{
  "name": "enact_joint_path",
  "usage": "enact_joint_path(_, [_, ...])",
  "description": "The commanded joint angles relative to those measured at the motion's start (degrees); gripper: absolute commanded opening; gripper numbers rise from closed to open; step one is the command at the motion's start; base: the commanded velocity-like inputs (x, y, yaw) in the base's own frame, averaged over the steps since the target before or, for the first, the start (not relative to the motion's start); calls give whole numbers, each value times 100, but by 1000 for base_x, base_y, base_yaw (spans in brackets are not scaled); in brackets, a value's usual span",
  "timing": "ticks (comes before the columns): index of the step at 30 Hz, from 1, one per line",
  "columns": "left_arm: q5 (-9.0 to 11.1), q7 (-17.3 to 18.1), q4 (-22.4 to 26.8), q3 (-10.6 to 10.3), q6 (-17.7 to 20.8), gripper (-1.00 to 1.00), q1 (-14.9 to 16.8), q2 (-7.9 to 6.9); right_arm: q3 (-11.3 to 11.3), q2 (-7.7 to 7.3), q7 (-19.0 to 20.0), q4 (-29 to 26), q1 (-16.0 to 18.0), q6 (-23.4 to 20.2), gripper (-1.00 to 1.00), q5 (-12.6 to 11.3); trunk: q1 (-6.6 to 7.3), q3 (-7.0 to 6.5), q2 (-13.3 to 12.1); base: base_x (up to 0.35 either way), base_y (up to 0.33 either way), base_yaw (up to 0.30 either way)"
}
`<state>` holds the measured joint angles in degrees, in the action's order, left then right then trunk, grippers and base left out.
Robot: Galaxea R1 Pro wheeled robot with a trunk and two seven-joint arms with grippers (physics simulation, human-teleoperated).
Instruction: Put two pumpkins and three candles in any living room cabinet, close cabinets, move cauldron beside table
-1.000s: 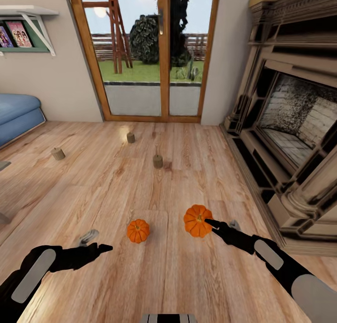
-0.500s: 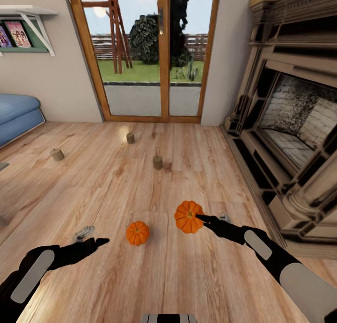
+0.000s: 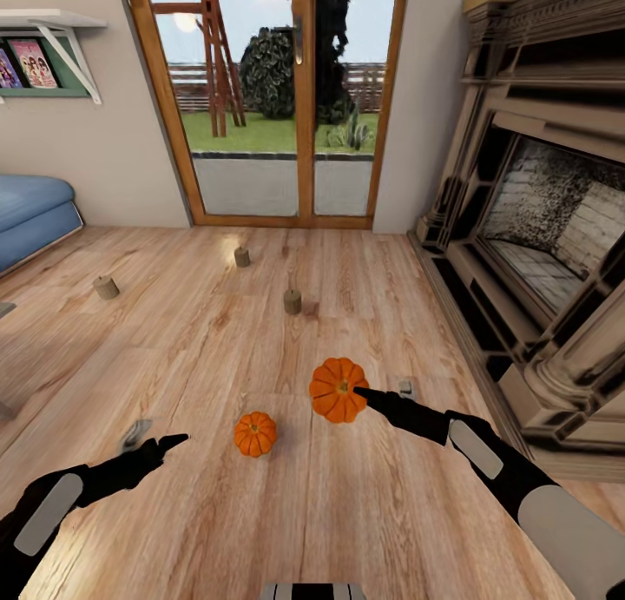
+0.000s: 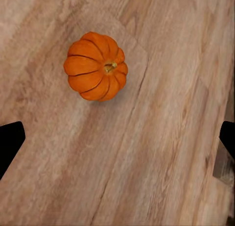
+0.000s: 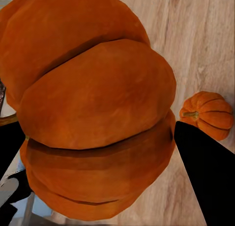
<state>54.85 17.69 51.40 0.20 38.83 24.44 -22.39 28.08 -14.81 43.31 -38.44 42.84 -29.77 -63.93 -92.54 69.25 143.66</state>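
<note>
One pumpkin (image 3: 255,434) sits on the wooden floor (image 3: 217,339) in the near middle, just right of the left gripper (image 3: 161,448), whose jaws hang wide and empty above the boards. Slightly farther and to the right, the second pumpkin (image 3: 338,390) is gripped in the jaws of the right gripper (image 3: 369,398), lifted off the floor. Beyond, three candles (image 3: 292,301) (image 3: 242,256) (image 3: 106,287) stand well apart on open floor. A fireplace (image 3: 529,227) lines the right side, a glass door (image 3: 269,96) the far wall, a blue sofa (image 3: 30,214) far left.

Glossy black arms with pale grey oval forearm panels taper into slim black pointed fingers (image 3: 375,399).
</note>
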Motion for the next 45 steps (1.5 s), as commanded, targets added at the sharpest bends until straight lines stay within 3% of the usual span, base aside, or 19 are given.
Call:
enact_joint_path(1, [22, 155, -272, 24, 28, 100, 82, -5, 21, -8, 3, -24, 5, -22, -100, -36, 1, 5, 2, 0, 0, 0])
enact_joint_path(7, [4, 814, -886, 56, 28, 100, 355, -12, 14, -4, 27, -67, 5, -18, -100, -12, 1, 5, 2, 0, 0, 0])
enact_joint_path(13, [2, 865, -975, 57, 53, 100, 617, -70, 14, 2, 28, -74, 5, -12, -100, -6, 1, 5, 2, 0, 0, 0])
enact_joint_path(16, [122, 1049, -1203, 75, 92, 100, 768, -336, 14, -3, 35, -75, 5, -11, -100, -7, 1, 5, 2, 0, 0, 0])
enact_joint_path(19, [243, 1491, -1360, 118, 70, 100, 800, -513, 14, 6, 34, -76, 5, -12, -100, -6, 1, 5, 2, 0, 0, 0])
enact_joint_path(23, [278, 1633, -1432, 497, 92, 100, 807, -584, 16, 2, 32, -76, 5, -11, -100, -6, 1, 5, 2, 0, 0, 0])
enact_joint_path(24, [272, 1634, -1471, 665, 91, 100, 808, -579, 15, -1, 34, -73, 5, -11, -100, -6, 1, 5, 2, 0, 0, 0])
enact_joint_path(27, [254, 1627, -1591, 822, 83, 100, 808, -557, 14, -3, 38, -75, 5, -17, -100, -5, 1, 5, 2, 0, 0, 0])
enact_joint_path(36, [246, 1615, -1718, 873, 31, 100, 808, -520, 14, 4, 86, -77, 5, -13, -100, -5, -22, 204, 14, 0, 0, 0])
enact_joint_path(38, [244, 1615, -1720, 875, 18, 100, 808, -501, 14, 4, 194, -81, 5, -10, -100, -5, -27, 248, 17, 0, 0, 0])
enact_joint_path(45, [201, 1503, -1721, 853, -203, 100, 808, -187, 17, 5, 1040, -85, 5, 49, -100, -5, -45, 403, 26, 0, 0, 0])
